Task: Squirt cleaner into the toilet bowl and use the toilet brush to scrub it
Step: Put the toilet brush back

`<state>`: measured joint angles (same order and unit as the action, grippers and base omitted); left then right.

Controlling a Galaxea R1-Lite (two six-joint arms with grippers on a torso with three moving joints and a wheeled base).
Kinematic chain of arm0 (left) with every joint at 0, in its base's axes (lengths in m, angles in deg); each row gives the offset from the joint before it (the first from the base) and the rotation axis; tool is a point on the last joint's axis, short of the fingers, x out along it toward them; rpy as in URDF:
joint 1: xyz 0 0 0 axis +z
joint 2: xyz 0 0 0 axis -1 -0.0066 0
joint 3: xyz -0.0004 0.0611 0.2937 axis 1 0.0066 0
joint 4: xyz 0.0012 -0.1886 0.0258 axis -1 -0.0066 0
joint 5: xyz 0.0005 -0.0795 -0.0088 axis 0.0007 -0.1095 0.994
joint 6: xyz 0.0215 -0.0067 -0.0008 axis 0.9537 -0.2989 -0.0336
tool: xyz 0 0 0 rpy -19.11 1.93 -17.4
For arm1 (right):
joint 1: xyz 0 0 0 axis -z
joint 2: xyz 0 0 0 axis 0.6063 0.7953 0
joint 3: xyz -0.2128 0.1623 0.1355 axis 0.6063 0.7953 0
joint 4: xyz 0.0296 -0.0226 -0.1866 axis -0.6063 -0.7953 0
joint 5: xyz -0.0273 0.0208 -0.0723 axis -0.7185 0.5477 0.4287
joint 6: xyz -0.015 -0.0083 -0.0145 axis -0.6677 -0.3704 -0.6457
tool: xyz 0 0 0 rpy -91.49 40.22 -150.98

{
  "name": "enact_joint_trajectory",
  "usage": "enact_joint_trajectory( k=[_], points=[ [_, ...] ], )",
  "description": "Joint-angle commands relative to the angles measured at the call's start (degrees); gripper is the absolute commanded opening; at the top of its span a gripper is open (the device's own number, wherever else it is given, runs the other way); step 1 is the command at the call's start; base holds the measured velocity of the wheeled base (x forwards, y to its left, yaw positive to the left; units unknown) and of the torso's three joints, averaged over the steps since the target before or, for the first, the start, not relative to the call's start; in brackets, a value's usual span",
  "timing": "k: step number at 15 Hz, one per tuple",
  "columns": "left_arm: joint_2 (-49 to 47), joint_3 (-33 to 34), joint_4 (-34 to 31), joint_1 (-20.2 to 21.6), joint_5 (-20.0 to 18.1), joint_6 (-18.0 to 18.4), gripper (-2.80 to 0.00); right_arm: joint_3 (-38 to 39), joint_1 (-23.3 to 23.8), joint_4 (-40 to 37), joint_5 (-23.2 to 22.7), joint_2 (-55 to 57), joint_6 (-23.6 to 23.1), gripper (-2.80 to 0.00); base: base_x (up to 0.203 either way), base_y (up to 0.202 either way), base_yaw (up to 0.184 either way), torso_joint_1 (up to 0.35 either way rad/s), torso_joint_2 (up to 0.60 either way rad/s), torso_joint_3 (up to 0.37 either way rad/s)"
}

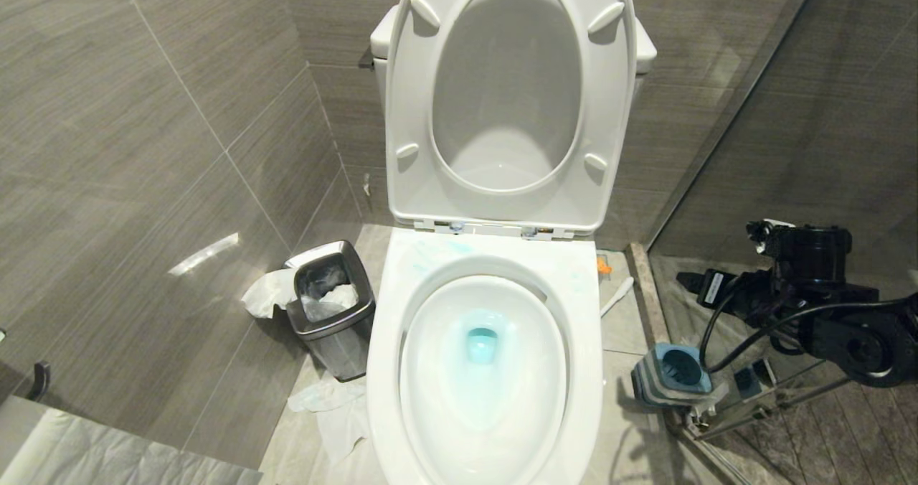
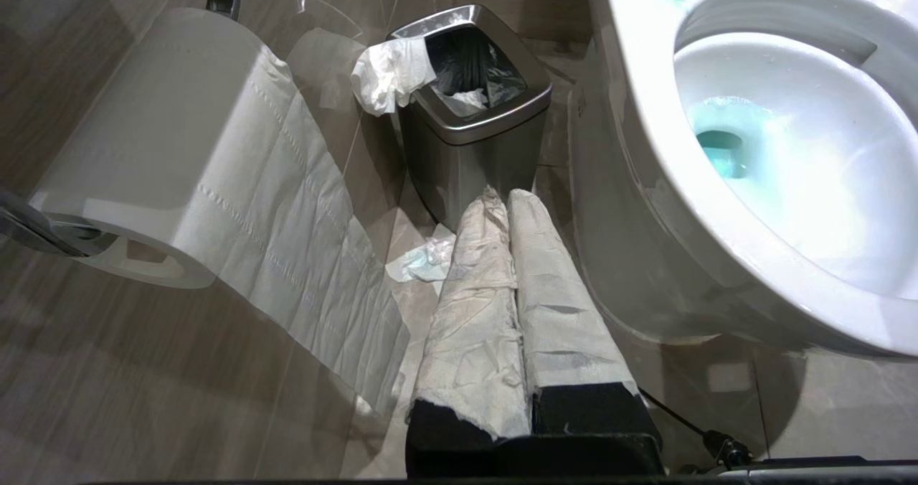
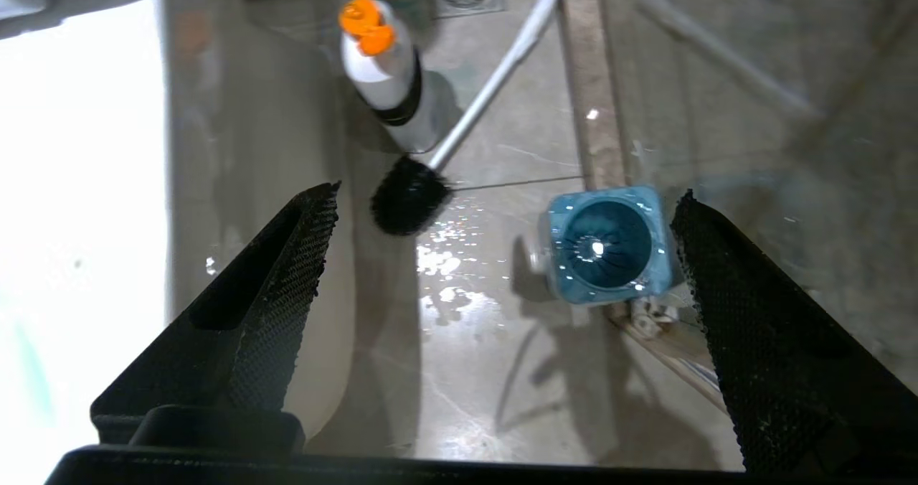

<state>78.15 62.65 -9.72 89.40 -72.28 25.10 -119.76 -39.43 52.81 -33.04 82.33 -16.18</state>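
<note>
You see right gripper (image 3: 502, 313) spread wide, holding nothing, above wet floor. Toilet brush (image 3: 459, 137) lies on floor at bowl's 3 o'clock, black head touching cleaner (image 3: 391, 76). Toilet bowl (image 1: 484, 377) has blue water. Left gripper (image 2: 505, 205) pinched together, paper-wrapped, near bin (image 2: 473, 123).

White toilet bowl (image 1: 595, 370), blue-tinted water (image 1: 482, 343)

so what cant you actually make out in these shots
- Cleaner: label wording blurred in the right wrist view; in the head view only its orange cap clears the toilet bowl.
- Toilet brush: head view shows only the handle tip, the bowl hides the rest.
- Right gripper: base of one finger cut off by the right wrist frame edge.
- Bin: bottom out of sight.
</note>
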Motion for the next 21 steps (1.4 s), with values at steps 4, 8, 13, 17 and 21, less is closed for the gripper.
enact_joint_trajectory(
  k=[4, 8, 13, 17, 21],
  points=[
    [-0.1, 0.1, 0.0, 0.0, 0.0, 0.0, -2.80, -6.0, -0.3, -10.9, 0.5, -0.9, 2.0, 0.00, 0.000, 0.000, 0.000, 0.000, 0.00, 0.000],
    [-0.1, 0.1, 0.0, 0.0, 0.0, 0.0, -2.80, -13.3, -0.9, -11.3, 1.8, 4.4, 7.2, 0.00, 0.000, 0.000, 0.000, 0.000, 0.00, 0.000],
    [-0.1, 0.1, 0.0, 0.0, 0.0, 0.0, -2.80, -25.8, -1.2, -19.4, 4.9, 13.8, 19.2, 0.00, 0.000, 0.000, 0.000, 0.000, 0.00, 0.000],
    [-0.1, 0.1, 0.0, 0.0, 0.0, 0.0, -2.80, -41.6, -0.5, -35.5, 5.8, 19.4, 28.9, 0.00, 0.000, 0.000, 0.000, 0.000, 0.00, 0.000],
    [-0.1, 0.1, 0.0, 0.0, 0.0, 0.0, -2.80, -48.7, 1.7, -40.9, 5.9, 23.6, 27.6, 0.00, 0.000, 0.000, 0.000, 0.000, 0.00, 0.000]
  ],
)
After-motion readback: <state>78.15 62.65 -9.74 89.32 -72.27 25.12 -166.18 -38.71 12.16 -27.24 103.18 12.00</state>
